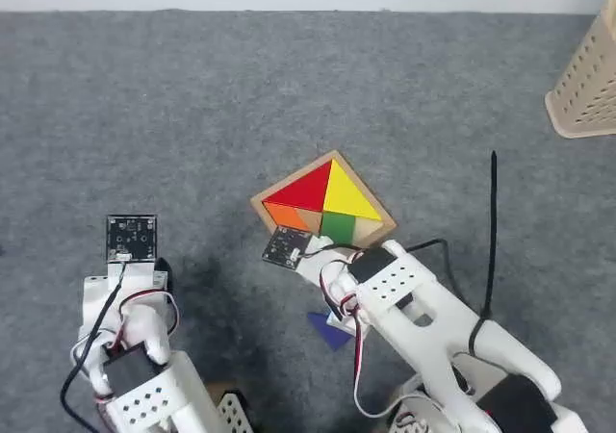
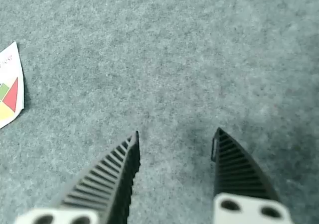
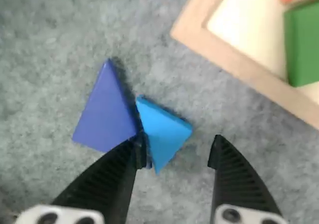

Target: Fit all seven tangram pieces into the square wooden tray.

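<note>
The square wooden tray (image 1: 281, 190) lies turned like a diamond mid-table and holds a red triangle (image 1: 303, 191), a yellow triangle (image 1: 345, 196), an orange piece (image 1: 283, 215) and a green piece (image 1: 338, 225). In the right wrist view my right gripper (image 3: 174, 143) is open just above the carpet. Its fingers stand on either side of a light blue triangle (image 3: 162, 129), which touches a dark blue triangle (image 3: 104, 112). The tray's corner (image 3: 224, 55) with bare floor and the green piece (image 3: 301, 42) lies just beyond. My left gripper (image 2: 176, 133) is open over bare carpet at the near left.
Grey carpet covers the table. A perforated beige basket (image 1: 587, 77) stands at the far right edge. A white card (image 2: 10, 84) printed with a tangram figure lies near the left arm. A black cable (image 1: 493, 231) trails beside the right arm.
</note>
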